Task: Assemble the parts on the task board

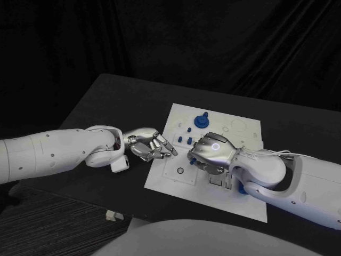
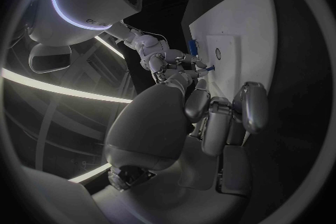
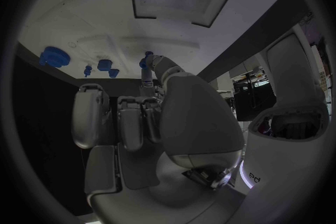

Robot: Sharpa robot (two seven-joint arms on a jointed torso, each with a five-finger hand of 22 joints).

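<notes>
While the right hand (image 1: 211,152) pinches a small blue peg (image 3: 146,63) upright over the middle of the white board (image 1: 240,200), the left hand (image 1: 149,144), fingers loosely curled and empty, waits just beyond the board's left edge.

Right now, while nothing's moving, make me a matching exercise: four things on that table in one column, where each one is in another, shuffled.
Things:
1. left hand
2. right hand
3. round blue part
4. task board

Places:
A. lies flat on the black table
B. stands near the board's far edge
C. over the board's middle, pinching a small blue part
D. at the board's edge on the robot's left side, holding nothing

Pairs: 1-D, 2-C, 3-B, 4-A
</notes>
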